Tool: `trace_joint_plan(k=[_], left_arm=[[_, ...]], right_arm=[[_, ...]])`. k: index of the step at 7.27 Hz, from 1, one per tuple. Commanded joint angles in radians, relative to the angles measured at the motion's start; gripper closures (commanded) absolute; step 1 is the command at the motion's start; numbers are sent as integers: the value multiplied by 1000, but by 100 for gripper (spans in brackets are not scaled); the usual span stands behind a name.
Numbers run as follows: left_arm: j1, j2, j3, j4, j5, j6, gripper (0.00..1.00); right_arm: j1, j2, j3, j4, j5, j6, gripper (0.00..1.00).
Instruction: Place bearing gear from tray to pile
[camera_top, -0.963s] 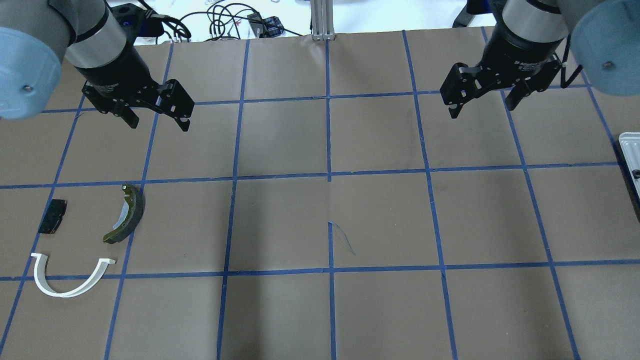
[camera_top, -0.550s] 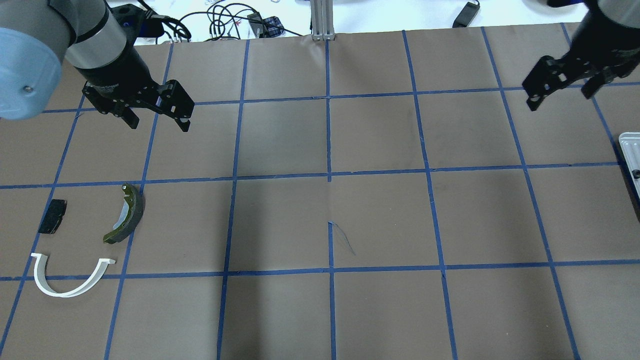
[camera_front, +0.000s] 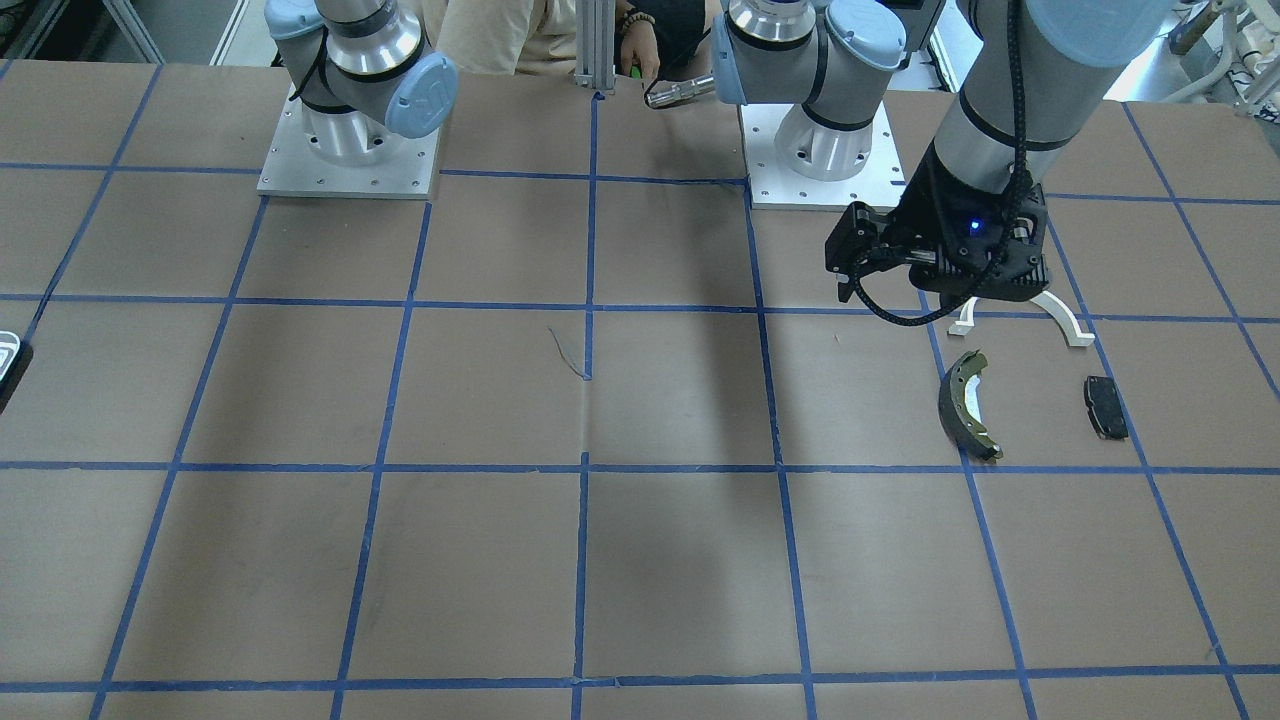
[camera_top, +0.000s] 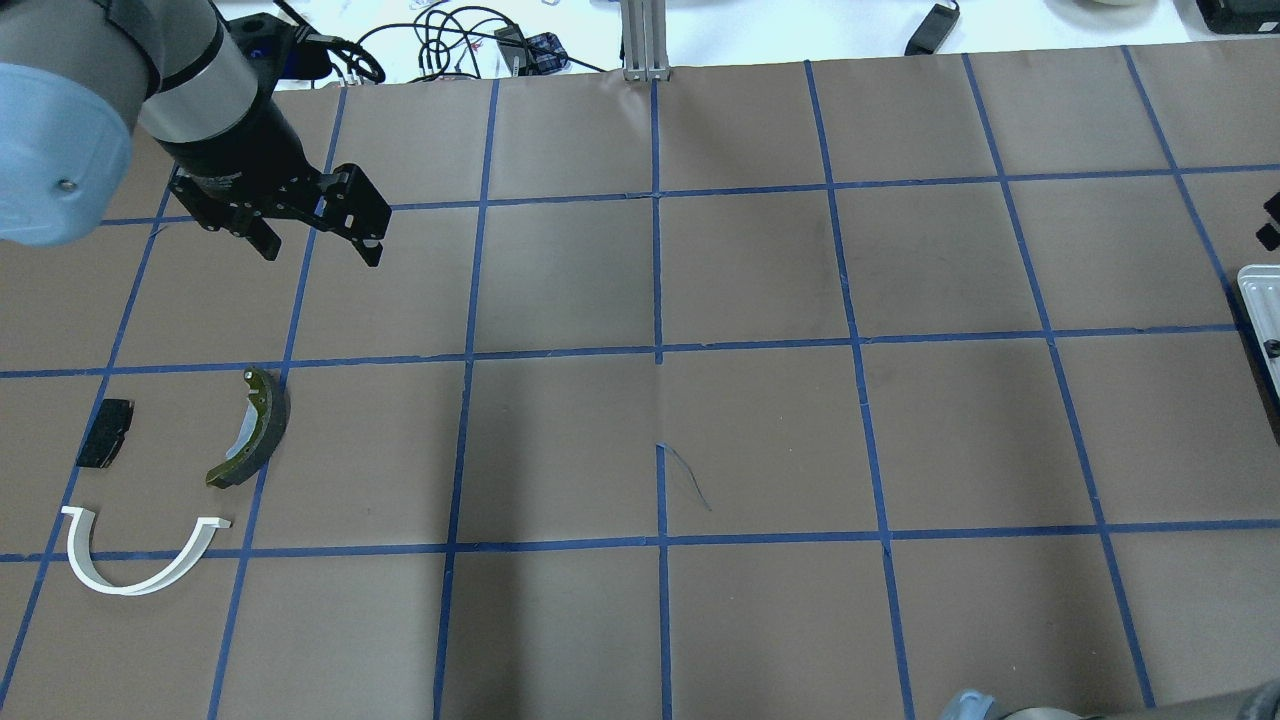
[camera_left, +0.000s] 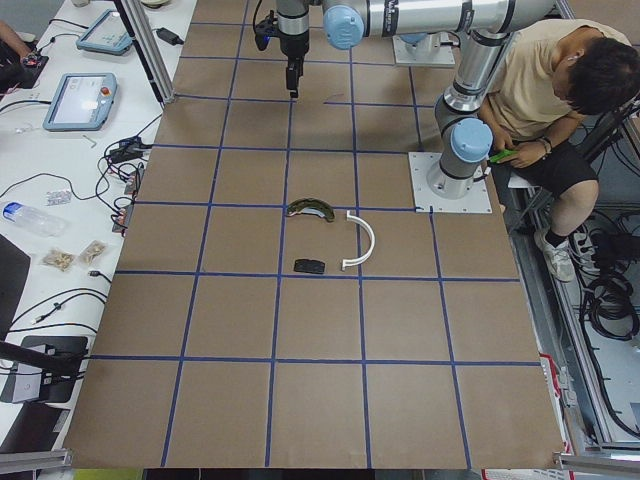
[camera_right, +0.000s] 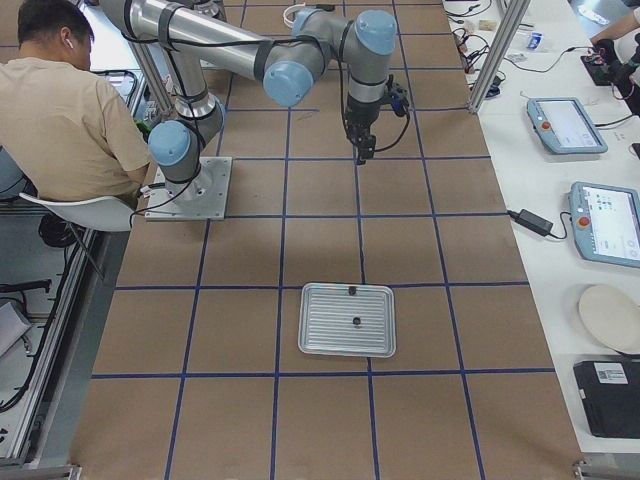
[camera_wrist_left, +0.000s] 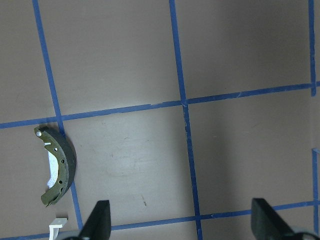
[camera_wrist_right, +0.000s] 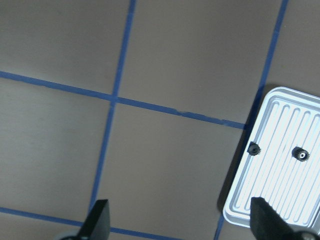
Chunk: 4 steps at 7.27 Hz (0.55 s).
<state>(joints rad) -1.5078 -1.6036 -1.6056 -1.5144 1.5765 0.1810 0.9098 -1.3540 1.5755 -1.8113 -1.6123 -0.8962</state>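
Two small black bearing gears (camera_wrist_right: 254, 148) (camera_wrist_right: 300, 154) lie on the ribbed silver tray (camera_wrist_right: 280, 190), which also shows in the exterior right view (camera_right: 347, 340). My right gripper (camera_wrist_right: 180, 222) is open and empty, above bare table beside the tray. The pile lies at the table's left: an olive-and-dark brake shoe (camera_top: 252, 428), a white arc (camera_top: 140, 565) and a black pad (camera_top: 105, 432). My left gripper (camera_top: 320, 250) is open and empty, raised beyond the brake shoe, which also shows in its wrist view (camera_wrist_left: 57, 172).
The table is brown paper with a blue tape grid. Only an edge of the tray (camera_top: 1260, 310) shows at the overhead view's right. Cables (camera_top: 440, 40) lie past the far edge. A seated person (camera_right: 60, 110) is behind the robot bases.
My right gripper has swung to the right, almost out of the overhead view, toward the tray. The left gripper has hardly moved. The pile is unchanged.
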Motion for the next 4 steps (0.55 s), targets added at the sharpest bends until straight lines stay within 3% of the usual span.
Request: trace_joint_plan(k=[1,2,4], left_arm=[[0,-7,0,3,-1,0,0],[0,-2,3,8,2,0,0],[0,-7,-13,16,-1,2,0]], right_arm=[[-109,175,0,-225,-11,-172,0],[-152,240,0,-308,-11,-232,0],[-201,318,-8,-342,-9,-276,0]])
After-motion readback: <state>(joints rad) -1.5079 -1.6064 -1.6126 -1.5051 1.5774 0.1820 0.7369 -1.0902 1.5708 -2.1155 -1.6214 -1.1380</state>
